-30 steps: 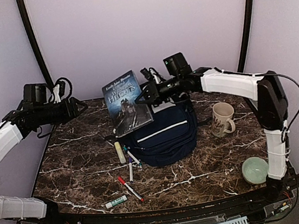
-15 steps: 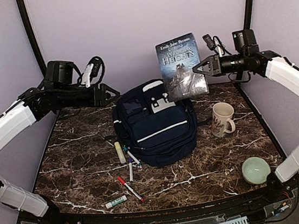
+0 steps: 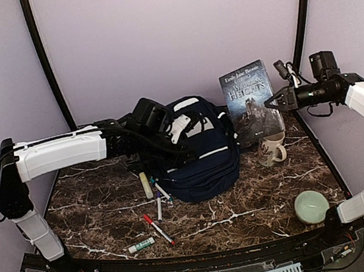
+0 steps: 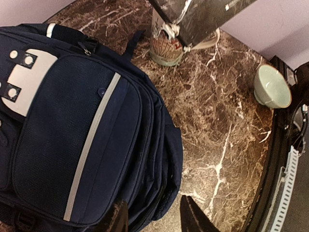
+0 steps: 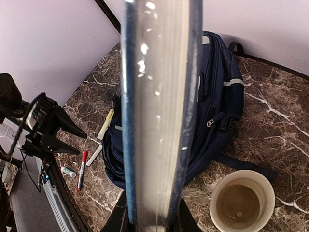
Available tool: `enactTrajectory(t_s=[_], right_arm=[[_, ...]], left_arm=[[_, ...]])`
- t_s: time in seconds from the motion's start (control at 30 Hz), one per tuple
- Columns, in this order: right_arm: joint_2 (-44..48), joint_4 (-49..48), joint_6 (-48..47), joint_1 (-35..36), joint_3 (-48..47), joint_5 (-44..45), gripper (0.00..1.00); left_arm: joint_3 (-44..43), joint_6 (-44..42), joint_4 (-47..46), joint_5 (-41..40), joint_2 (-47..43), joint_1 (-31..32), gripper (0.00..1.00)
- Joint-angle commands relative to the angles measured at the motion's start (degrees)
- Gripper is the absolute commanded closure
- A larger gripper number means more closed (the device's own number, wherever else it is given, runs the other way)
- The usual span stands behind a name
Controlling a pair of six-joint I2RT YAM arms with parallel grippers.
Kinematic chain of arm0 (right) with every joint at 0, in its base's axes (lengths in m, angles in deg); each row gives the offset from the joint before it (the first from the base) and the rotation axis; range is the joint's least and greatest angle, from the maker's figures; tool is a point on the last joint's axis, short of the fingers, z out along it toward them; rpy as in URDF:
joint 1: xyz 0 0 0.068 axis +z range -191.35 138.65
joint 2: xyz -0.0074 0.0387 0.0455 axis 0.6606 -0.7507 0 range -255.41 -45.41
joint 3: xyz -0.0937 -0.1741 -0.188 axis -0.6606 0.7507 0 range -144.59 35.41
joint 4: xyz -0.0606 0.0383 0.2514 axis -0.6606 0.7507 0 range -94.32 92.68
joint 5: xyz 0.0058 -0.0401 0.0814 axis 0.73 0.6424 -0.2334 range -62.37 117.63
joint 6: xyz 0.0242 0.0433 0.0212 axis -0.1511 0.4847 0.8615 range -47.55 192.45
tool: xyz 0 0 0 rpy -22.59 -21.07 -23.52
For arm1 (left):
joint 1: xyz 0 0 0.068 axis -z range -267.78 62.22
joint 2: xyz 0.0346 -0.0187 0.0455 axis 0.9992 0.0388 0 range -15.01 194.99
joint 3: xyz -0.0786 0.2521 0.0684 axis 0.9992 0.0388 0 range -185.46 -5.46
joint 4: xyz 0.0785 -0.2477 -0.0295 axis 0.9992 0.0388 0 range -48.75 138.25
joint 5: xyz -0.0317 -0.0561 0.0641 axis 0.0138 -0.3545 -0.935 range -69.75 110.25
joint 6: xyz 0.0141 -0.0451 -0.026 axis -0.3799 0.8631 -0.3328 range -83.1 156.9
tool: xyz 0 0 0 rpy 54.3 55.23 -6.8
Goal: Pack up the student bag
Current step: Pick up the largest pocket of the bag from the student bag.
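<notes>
While the right gripper (image 3: 273, 103) is clenched on the book (image 3: 251, 104), I've got it upright in the air: glossy dark cover, flat cream page block facing that wrist cam. Just below its lower corner sits the mug (image 3: 271, 148), a round cream ceramic cylinder with a handle. The left gripper (image 4: 152, 217) is unclenched, its black tapered fingers (image 4: 118, 220) parted and straddling the side edge of the student bag (image 4: 72, 135); I can't tell if they touch the fabric. The bag lies right under that tool, front up on the brown white-veined marble table (image 3: 91, 207): navy woven cloth, soft bulging pocket, grey reflective stripe, white patch with round dots. Thin markers (image 3: 156, 226) lie scattered just beside the bag, nearer the arm bases than the left tool. A pale green glazed bowl (image 3: 310, 206) sits well apart from both tools.
</notes>
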Motion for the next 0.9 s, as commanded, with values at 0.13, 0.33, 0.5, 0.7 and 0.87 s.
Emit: enactTrajectory(t_s=[0.13,0.33,0.5,0.7,0.87], right_arm=[[-2.4,-3.5,-3.1,-4.4,-3.7,-7.0,1.0],[-2.4,-5.5,-3.2,-4.9,-2.4,-8.0,1.0],[-2.0,-8.0,-2.7,-5.0,-0.4,-9.2,1.0],[-2.0,-9.6,-1.8,-5.2,0.7,-9.3,1.0],[-2.6,-9.6,-1.7,-5.5,0.5,-9.5,1.0]], left_arm=[[-2.1,-6.4,-2.6,-0.4,7.8,1.4,0.72],[-3.6,-8.6,-2.8,-1.6,13.1,1.6,0.85],[-7.6,-10.6,-0.1,-0.3,16.8,1.6,0.87],[-8.9,-11.4,1.8,0.7,18.6,1.6,0.9],[-8.1,-11.0,2.0,2.3,19.2,1.6,0.89]])
